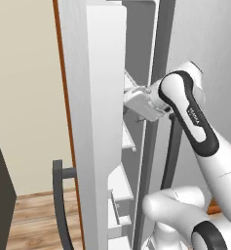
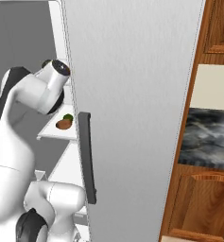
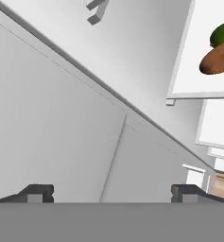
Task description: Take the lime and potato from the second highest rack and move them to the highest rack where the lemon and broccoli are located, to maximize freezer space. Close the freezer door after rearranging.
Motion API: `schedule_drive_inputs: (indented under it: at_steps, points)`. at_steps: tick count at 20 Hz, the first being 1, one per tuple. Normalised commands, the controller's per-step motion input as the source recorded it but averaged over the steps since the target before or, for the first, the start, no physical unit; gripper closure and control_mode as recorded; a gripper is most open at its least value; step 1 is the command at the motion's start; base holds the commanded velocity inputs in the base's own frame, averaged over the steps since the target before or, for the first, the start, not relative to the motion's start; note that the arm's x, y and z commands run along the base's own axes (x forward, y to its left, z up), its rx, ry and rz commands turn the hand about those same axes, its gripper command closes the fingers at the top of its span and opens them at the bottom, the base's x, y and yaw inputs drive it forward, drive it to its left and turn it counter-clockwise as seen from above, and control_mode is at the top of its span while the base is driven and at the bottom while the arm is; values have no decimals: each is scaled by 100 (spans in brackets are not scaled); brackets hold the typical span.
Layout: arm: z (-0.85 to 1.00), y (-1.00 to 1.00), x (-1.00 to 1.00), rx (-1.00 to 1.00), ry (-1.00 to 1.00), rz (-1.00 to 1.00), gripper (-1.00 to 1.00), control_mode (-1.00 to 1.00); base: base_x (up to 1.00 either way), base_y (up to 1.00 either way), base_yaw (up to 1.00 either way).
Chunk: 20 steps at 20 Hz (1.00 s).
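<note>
the gripper (image 3: 112,193) sat at the bottom of the hand view with its two tips wide apart and nothing between them, so it was released and empty. in the left base view the gripper (image 1: 139,105) was in the middle of the frame, reaching past the edge of the open freezer door (image 1: 90,122) into the compartment. further in, at the upper right of the hand view, the potato (image 3: 218,59) lay on a white rack (image 3: 189,71) with the lime (image 3: 223,33) touching it behind. in the right base view both sat at middle left: potato (image 2: 64,124) and lime (image 2: 68,116). the step looked like the approach to the first pick. doing it well likely meant turning the hand toward the rack, centring the potato between the tips, and coming in level so the lime was not nudged.
</note>
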Motion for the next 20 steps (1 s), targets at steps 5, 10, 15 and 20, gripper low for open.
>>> schedule_drive_inputs:
  at_steps: [5,10,15,20]
  points:
    - [5,-96,-28,-12,-6,-11,-100,-100,0,0,0]
    - [0,-46,-14,-33,-7,-10,-100,-100,0,0,0]
    - [-11,-7,-14,-18,-2,-8,-100,-100,0,0,0]
    - [-46,-10,-10,0,0,-3,-100,-100,0,0,0]
